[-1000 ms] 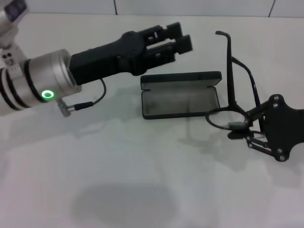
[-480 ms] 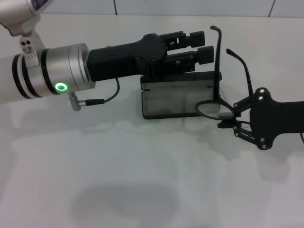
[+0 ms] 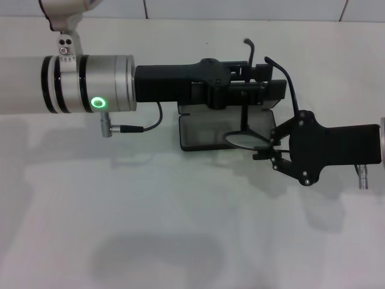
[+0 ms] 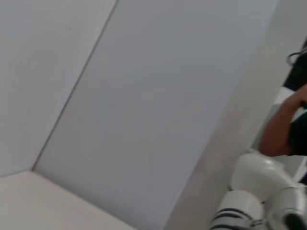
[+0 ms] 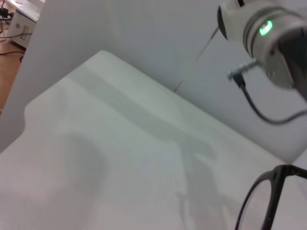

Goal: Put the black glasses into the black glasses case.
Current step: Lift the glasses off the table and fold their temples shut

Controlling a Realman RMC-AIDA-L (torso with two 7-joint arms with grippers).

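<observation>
The black glasses case [image 3: 201, 133] lies open at the table's middle, grey lining up. Its lid is mostly hidden behind my left gripper [image 3: 264, 81], which reaches in from the left and hovers at the lid's right end. My right gripper [image 3: 269, 149] comes in from the right, shut on the black glasses [image 3: 243, 139] at the front frame. One lens hangs over the right end of the case's tray, and the temple arms [image 3: 248, 45] stick up past the left gripper. A lens rim of the black glasses [image 5: 263, 199] shows in the right wrist view.
The white table [image 3: 150, 229] spreads wide in front of the case. A tiled wall runs along its far edge. My left arm's silver wrist with a green light [image 3: 97, 103] and a dangling cable [image 3: 129, 126] hang over the table's left half.
My left gripper has swung right and now covers the case's lid. My right gripper has carried the glasses left, so a lens now sits over the tray's right end.
</observation>
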